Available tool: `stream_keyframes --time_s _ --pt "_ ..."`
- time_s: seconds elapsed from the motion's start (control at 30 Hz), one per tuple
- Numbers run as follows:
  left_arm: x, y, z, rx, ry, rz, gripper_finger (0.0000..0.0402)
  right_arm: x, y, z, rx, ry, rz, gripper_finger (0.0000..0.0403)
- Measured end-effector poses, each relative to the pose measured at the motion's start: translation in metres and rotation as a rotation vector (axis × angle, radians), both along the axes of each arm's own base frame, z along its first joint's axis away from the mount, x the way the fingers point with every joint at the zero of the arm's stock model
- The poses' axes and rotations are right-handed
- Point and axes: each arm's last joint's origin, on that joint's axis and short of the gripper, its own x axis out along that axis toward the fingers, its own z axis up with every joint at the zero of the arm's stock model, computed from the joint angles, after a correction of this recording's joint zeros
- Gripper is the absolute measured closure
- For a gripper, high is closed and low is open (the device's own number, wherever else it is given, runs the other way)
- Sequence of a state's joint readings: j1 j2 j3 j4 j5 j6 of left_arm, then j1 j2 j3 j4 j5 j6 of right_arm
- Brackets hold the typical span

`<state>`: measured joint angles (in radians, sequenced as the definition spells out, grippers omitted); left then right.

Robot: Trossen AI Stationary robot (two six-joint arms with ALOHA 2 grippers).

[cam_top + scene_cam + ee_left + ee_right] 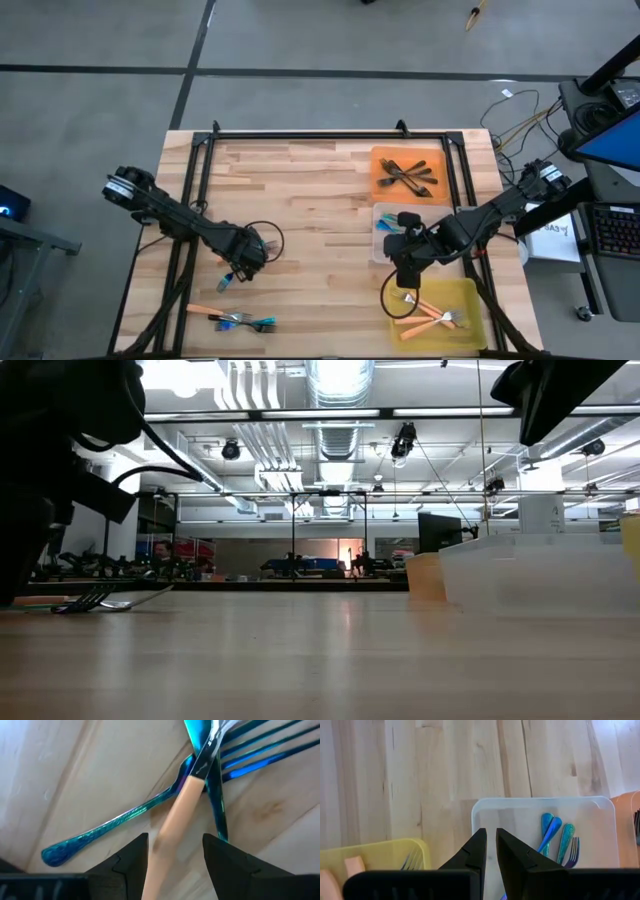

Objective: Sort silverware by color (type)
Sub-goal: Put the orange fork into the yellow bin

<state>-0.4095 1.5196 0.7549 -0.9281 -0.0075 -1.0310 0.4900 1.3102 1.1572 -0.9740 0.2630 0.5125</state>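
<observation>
L gripper open, astride orange fork lying across blue forks on surface, lined up for pickup. R gripper nearly closed, empty, above clear tray w/ blue forks.

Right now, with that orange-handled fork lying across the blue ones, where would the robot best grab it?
Probably by its orange handle, from straight above. The handle lies flat on the wood table between the open fingers of the left gripper, with its upper end over the blue fork, while its neck overlaps the other forks.
</observation>
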Motion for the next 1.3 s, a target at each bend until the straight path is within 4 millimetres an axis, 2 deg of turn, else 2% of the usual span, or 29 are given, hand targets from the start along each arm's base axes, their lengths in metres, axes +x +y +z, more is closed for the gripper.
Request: stream_keyframes --time_s 0.3,0.43,0.63,1.0,1.3 --pt "-0.005 0.004 -0.012 -0.005 -0.024 0.089 0.0246 0.002 0.001 0.001 -0.003 -0.023 0.033 0.0369" --pt "-0.004 0.004 -0.012 -0.010 -0.030 0.110 0.0284 0.003 0.002 0.002 -0.006 -0.036 0.053 0.0369" --pt "-0.001 0.003 -0.010 -0.015 -0.038 0.119 0.0364 0.004 0.002 0.002 -0.006 -0.036 0.053 0.0369" --pt "-0.005 0.004 -0.004 -0.042 -0.042 0.151 0.0363 0.004 0.002 0.002 -0.006 -0.037 0.054 0.0369" --pt "-0.017 0.011 0.022 -0.014 -0.133 0.251 0.0361 0.008 0.001 0.004 -0.063 -0.118 0.007 0.0369"
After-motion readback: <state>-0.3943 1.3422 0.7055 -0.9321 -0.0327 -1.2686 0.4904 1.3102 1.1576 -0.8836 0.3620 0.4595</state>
